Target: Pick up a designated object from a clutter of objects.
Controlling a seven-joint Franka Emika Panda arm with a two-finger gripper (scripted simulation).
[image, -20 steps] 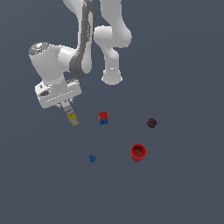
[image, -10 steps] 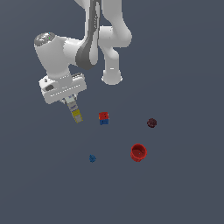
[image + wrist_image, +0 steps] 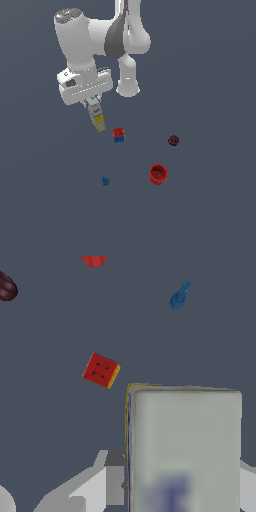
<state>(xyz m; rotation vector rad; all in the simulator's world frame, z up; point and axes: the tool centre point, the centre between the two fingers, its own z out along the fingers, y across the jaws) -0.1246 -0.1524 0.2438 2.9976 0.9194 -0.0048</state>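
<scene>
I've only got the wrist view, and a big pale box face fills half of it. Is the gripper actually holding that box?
Observer: Yes. In the exterior view the gripper is shut on the pale end of the white-yellow box, which hangs slightly tilted with its yellow end lowest.
Operator: The red square I see near it, is that red all over?
Observer: No. That cube is red on top and blue below.
Operator: There's also a red sliver at the edge of my frame.
Observer: That is a red cup, open side up, standing apart from the cube toward the exterior view's right.
</scene>
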